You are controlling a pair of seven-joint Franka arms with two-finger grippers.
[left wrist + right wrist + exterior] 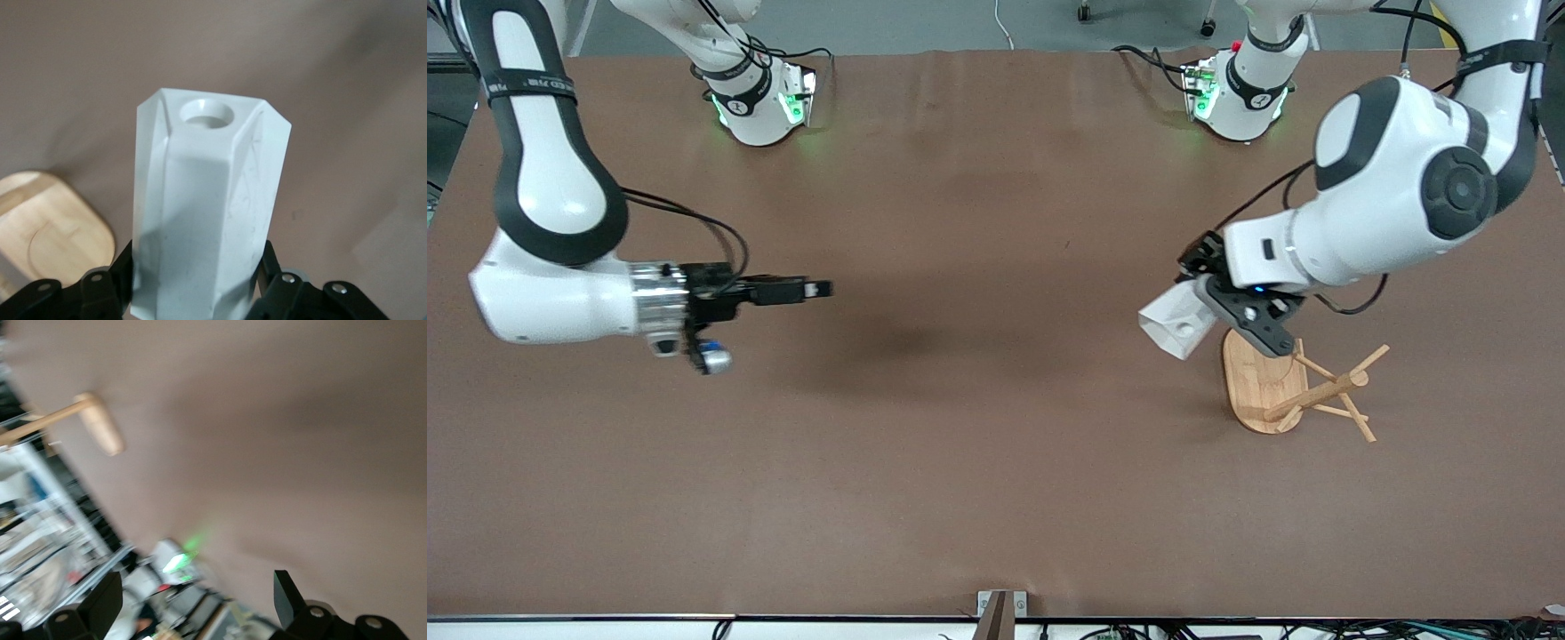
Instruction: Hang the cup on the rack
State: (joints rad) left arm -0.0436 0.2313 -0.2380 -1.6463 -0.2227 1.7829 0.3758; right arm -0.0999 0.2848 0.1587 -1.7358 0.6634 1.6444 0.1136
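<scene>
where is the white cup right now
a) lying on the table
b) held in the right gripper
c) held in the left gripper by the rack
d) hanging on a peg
c: the left gripper is shut on the cup, up in the air beside the rack; the right gripper is open and holds nothing.

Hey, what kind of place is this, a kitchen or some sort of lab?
Most likely a robotics lab: two arms mounted on a bare brown table, loose cables along its edges, and only a cup and rack as props.

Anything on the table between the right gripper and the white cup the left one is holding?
Nothing: the front view shows bare brown table between the open right gripper and the white faceted cup in the left gripper.
</scene>
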